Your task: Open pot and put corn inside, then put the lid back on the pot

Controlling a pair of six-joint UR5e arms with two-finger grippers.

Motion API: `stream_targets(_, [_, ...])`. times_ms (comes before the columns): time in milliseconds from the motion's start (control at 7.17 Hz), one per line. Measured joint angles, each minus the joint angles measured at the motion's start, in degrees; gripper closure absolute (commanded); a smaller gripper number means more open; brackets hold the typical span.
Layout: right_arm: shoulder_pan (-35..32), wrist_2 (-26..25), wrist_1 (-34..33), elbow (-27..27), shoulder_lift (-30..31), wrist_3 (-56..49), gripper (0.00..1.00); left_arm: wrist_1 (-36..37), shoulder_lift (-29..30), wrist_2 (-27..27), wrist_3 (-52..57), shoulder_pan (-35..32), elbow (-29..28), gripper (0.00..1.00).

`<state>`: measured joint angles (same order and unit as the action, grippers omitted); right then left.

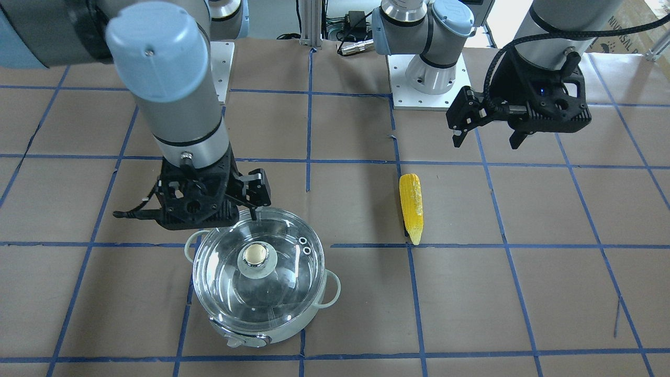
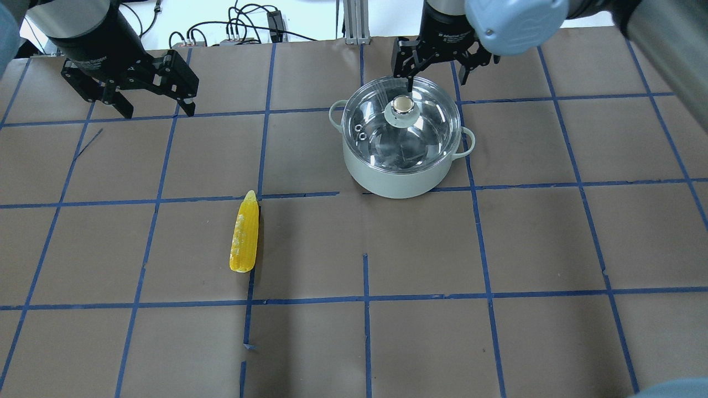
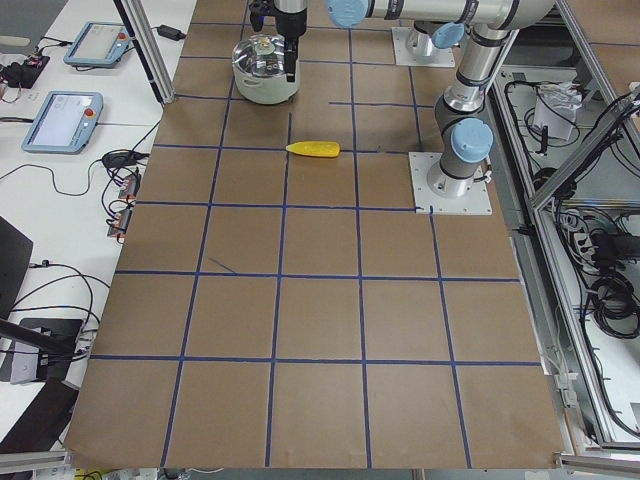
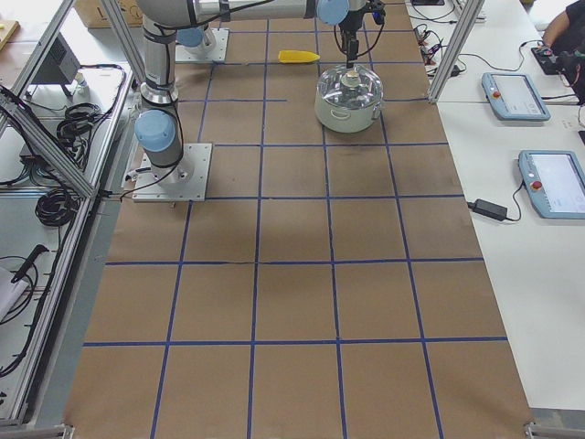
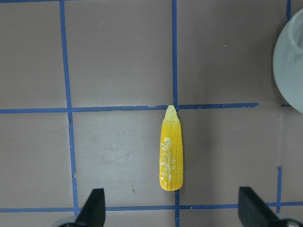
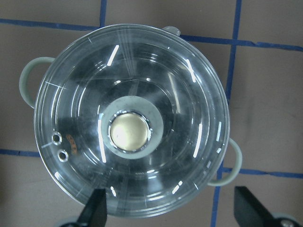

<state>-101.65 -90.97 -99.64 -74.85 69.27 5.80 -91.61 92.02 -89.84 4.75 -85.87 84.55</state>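
The pale mint pot (image 2: 395, 179) stands on the table with the clear glass lid (image 2: 426, 130) on it. The lid's cream-topped knob (image 2: 402, 104) is at its centre. My right gripper (image 2: 435, 82) hangs open above the lid and touches nothing. In the right wrist view the knob (image 6: 129, 131) lies ahead of the gripper (image 6: 173, 210), with the vent holes (image 6: 58, 145) to the left. The yellow corn (image 2: 245, 239) lies flat on the table to the pot's left. My left gripper (image 2: 159, 112) is open and empty, high above the table. The left wrist view shows the corn (image 5: 171, 156).
Brown paper with a blue tape grid (image 2: 365, 276) covers the table. The arm base plates (image 1: 429, 97) and cables (image 2: 243, 27) are at the robot's side. Teach pendants (image 4: 548, 183) lie on a side table. The pot's edge (image 5: 289, 71) shows in the left wrist view.
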Motion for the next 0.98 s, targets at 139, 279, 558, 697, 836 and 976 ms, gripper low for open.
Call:
stream_targets(139, [-0.61,0.0,-1.53,-0.02,-1.75,0.87,0.04,0.02,0.0,0.01,0.0,0.0,0.0,0.0])
stream_targets(279, [-0.91,0.05,-2.15,-0.15,-2.73,1.41,0.05,0.02,0.0,0.01,-0.01,0.0,0.0,0.0])
stream_targets(558, [-1.1,0.58,-3.35,-0.55,-4.3,1.78,0.05,0.05,0.0,0.01,0.0,0.0,0.0,0.0])
stream_targets(697, [-1.12,0.89,-3.95,-0.58,-5.06,1.82,0.05,0.08,0.0,0.01,-0.01,0.0,0.0,0.0])
stream_targets(836, [-1.13,1.35,-4.49,-0.56,-5.83,1.84,0.05,0.11,0.0,0.01,0.0,0.0,0.0,0.0])
stream_targets(976, [-1.14,1.7,-5.15,-0.49,-6.51,1.84,0.05,0.11,0.0,0.01,0.0,0.0,0.0,0.0])
